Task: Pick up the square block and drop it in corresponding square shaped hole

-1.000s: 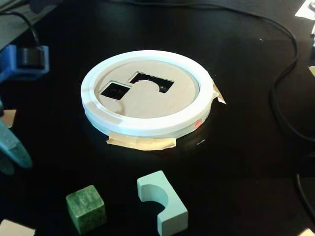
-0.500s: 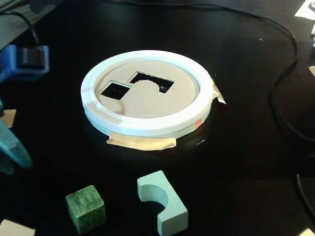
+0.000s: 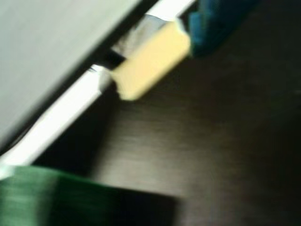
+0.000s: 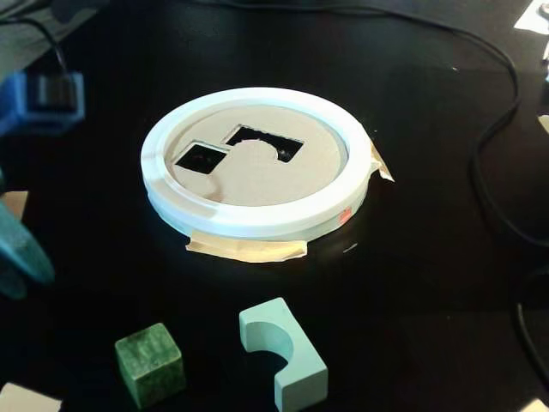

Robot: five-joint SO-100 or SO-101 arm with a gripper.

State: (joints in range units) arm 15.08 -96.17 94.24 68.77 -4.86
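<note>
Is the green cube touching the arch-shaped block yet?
Apart. The fixed view shows bare black table between the green cube and the arch-shaped block.

In the fixed view, the round sorter tray (image 4: 257, 219) is sitting mid-bench (image 4: 412, 283), toward the far edge. Its square hole (image 4: 202, 158) is lying left of the arch-shaped hole (image 4: 266, 142). The square block (image 4: 151, 362) is resting by the near edge, left of the arch block (image 4: 283, 352). The gripper (image 4: 19, 257) is hanging at the left edge.

Black table (image 4: 412, 283): ring (image 4: 257, 225), two blocks (image 4: 151, 362).
</note>
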